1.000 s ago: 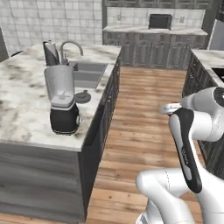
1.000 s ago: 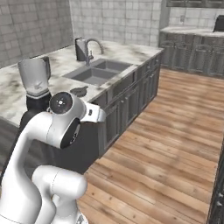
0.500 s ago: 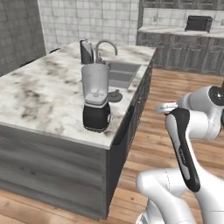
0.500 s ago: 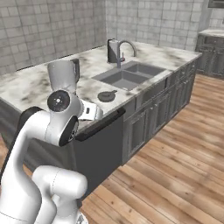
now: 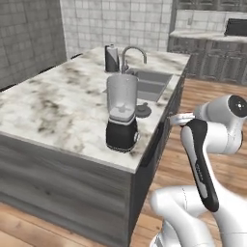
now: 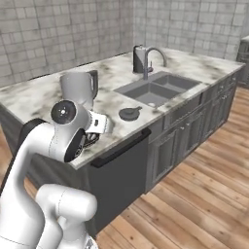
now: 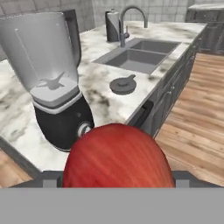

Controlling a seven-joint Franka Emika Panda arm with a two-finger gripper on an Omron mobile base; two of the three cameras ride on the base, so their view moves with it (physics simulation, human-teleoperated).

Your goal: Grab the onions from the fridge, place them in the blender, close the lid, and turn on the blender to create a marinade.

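Gripper (image 7: 116,186) clamps a red onion (image 7: 117,155) short of the open blender (image 5: 121,114), lid (image 7: 123,84) lying near the counter (image 5: 53,111) edge, so loading, lidding and switching on remain

Marble counter (image 5: 58,106), glossy; clear plastic blender (image 5: 121,114) jar; onion (image 7: 116,157) smooth, shiny.

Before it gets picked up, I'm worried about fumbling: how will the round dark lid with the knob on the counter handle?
The round dark grey lid looks rigid and probably light. It lies flat on the marble counter, so rolling seems unlikely. Its raised centre knob likely offers the best grip.
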